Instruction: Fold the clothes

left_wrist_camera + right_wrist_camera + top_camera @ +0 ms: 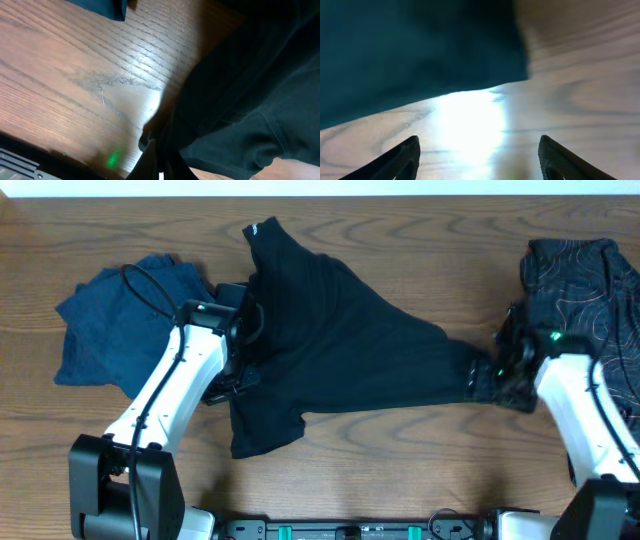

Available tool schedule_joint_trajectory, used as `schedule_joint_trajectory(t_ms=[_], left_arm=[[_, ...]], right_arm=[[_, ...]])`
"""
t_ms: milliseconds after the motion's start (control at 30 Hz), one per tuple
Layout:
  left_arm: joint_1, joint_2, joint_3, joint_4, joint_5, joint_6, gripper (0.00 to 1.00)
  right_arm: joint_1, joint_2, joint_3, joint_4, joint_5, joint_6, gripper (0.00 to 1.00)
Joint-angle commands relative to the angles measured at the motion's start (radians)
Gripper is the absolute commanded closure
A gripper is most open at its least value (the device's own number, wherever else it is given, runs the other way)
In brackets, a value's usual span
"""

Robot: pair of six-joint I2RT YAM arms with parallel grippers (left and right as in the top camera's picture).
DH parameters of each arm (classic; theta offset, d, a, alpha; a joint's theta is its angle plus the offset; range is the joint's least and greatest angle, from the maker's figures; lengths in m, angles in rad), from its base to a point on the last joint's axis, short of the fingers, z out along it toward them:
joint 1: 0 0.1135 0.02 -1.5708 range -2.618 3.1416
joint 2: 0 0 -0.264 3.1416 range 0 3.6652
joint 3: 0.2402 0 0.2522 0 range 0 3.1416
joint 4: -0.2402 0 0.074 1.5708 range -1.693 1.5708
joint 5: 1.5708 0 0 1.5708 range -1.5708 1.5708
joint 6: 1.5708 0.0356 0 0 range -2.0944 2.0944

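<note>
A brown wooden table (pixel 400 470) fills the overhead view. A black shirt (pixel 330 340) lies spread and rumpled across its middle, stretched into a point toward the right. A crumpled blue garment (pixel 105 325) sits at the left rear, and a dark patterned garment (pixel 580 275) at the right rear. The left end effector (pixel 232 380) is closed, pinching the black shirt's left edge. The right end effector (pixel 479 160) has its fingers spread wide over bare wood beside the shirt's right tip.
</note>
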Motion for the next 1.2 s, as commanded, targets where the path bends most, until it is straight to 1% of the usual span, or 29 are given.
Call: schedule_joint_trajectory(t_ms=[0, 167, 333, 467, 667, 767, 800, 833, 933, 967, 1033, 1067, 1167], left_arm=[[-0.004, 0.0, -0.009, -0.005, -0.019, 0.009, 0.94], [-0.004, 0.0, -0.009, -0.005, -0.019, 0.009, 0.94], [-0.004, 0.0, -0.009, 0.002, -0.019, 0.009, 0.94], [-0.004, 0.0, -0.009, 0.01, -0.019, 0.009, 0.94], [-0.004, 0.0, -0.009, 0.013, -0.019, 0.009, 0.94], [-0.004, 0.0, -0.009, 0.013, -0.019, 0.009, 0.94], [-0.004, 0.0, -0.009, 0.013, -0.019, 0.009, 0.94], [-0.004, 0.0, -0.009, 0.013, -0.019, 0.009, 0.94], [-0.004, 0.0, -0.009, 0.013, -0.019, 0.009, 0.94], [-0.004, 0.0, -0.009, 0.012, -0.019, 0.009, 0.94], [-0.004, 0.0, -0.009, 0.009, -0.019, 0.009, 0.94], [-0.004, 0.0, -0.009, 0.008, -0.019, 0.009, 0.94], [-0.004, -0.002, -0.008, 0.006, -0.013, 0.026, 0.94]], right_arm=[[-0.004, 0.005, -0.11, 0.107, -0.069, 0.087, 0.26], [-0.004, 0.005, -0.231, 0.304, -0.062, 0.205, 0.26], [-0.004, 0.005, -0.303, 0.414, 0.007, 0.337, 0.25], [-0.004, 0.005, -0.343, 0.521, 0.078, 0.413, 0.25], [-0.004, 0.005, -0.349, 0.574, 0.086, 0.47, 0.25], [-0.004, 0.005, -0.349, 0.594, 0.085, 0.476, 0.28], [-0.004, 0.005, -0.349, 0.595, 0.086, 0.476, 0.31], [-0.004, 0.005, -0.349, 0.595, 0.092, 0.481, 0.37], [-0.004, 0.005, -0.349, 0.599, 0.111, 0.505, 0.45], [-0.004, 0.005, -0.349, 0.602, 0.111, 0.505, 0.53], [-0.004, 0.005, -0.349, 0.603, 0.111, 0.505, 0.86], [-0.004, 0.005, -0.349, 0.602, 0.111, 0.505, 0.99], [-0.004, 0.003, -0.347, 0.611, 0.111, 0.48, 0.99]])
